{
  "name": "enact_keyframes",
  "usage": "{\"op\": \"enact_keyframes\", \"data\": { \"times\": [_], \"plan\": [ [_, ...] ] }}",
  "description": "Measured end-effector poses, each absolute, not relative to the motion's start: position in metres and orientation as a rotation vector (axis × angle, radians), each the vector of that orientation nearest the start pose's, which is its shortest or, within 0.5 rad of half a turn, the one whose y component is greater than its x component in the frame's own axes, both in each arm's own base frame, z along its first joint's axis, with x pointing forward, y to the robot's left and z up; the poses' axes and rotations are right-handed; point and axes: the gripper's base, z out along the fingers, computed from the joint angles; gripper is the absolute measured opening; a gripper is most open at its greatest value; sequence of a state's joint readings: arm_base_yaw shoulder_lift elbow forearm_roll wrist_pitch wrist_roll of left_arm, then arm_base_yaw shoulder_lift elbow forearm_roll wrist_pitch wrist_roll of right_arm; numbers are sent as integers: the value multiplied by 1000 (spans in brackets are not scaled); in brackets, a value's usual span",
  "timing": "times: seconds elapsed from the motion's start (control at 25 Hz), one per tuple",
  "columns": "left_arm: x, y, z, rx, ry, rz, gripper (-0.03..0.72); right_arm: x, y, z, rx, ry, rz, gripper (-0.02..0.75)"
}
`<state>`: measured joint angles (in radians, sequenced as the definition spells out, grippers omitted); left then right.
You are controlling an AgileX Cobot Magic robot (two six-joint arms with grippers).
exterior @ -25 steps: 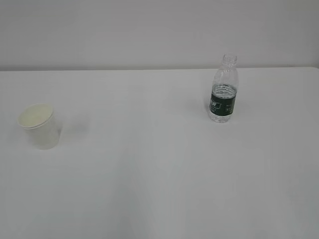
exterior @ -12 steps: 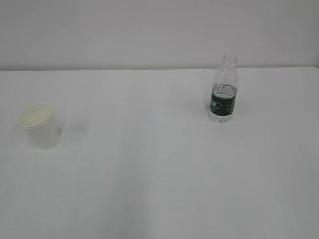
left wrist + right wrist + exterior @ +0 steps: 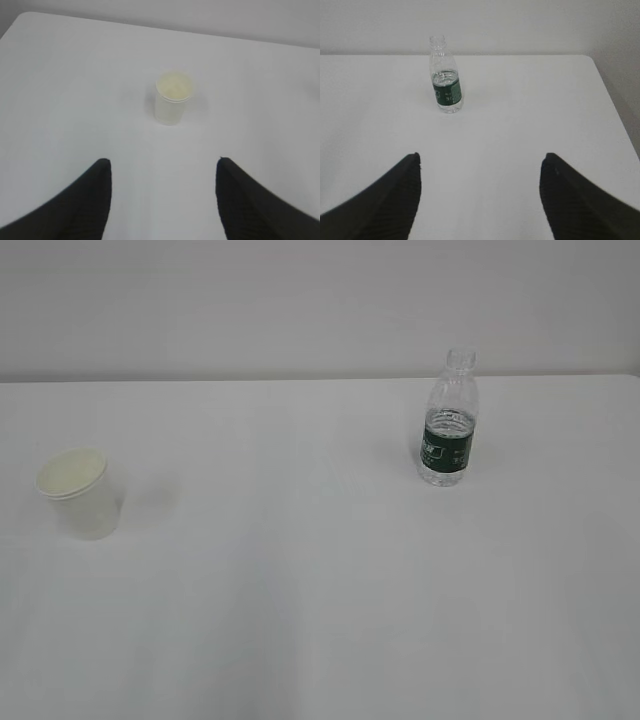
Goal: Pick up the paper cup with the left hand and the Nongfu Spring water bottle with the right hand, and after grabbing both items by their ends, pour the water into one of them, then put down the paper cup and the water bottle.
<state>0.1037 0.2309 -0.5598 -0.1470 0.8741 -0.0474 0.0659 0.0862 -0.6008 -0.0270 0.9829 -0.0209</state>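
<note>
A: In the exterior view, no arms. The small white tapered paper cup (image 3: pixel 79 493) stands at nine o'clock on the white table (image 3: pixel 300 590), the clear ribbed green-banded plastic water bottle (image 3: pixel 448 420) at two.

B: The wrist views add the black left gripper (image 3: pixel 162 200) and right gripper (image 3: pixel 480 200), jaws spread, each well short of its target.

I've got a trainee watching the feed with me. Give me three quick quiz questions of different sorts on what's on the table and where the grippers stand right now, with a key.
1. True or false: the paper cup lies on its side.
2. Multiple choice: the Nongfu Spring water bottle is (A) capped and lying down, (B) uncapped and upright, (C) held in the right gripper.
3. Short answer: what lies ahead of the left gripper, and is it touched?

Key
1. False: it stands upright on the table, mouth up.
2. B.
3. The paper cup, dead ahead between the open fingers' line, well clear of them, untouched.
</note>
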Motion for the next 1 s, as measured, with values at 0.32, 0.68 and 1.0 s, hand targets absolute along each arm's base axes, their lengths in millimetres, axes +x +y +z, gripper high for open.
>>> {"op": "enact_keyframes", "data": {
  "times": [0.32, 0.68, 1.0],
  "plan": [
    [54, -4, 320, -99, 1982, -82, 533, 19, 0, 323, -84, 1885, 17, 554],
    [75, 0, 338, -117, 1797, -62, 556, 38, 2, 333, -102, 1818, 14, 554],
    [114, 2, 331, -96, 1855, -67, 550, 73, 6, 346, -95, 1727, 32, 554]
  ]
}}
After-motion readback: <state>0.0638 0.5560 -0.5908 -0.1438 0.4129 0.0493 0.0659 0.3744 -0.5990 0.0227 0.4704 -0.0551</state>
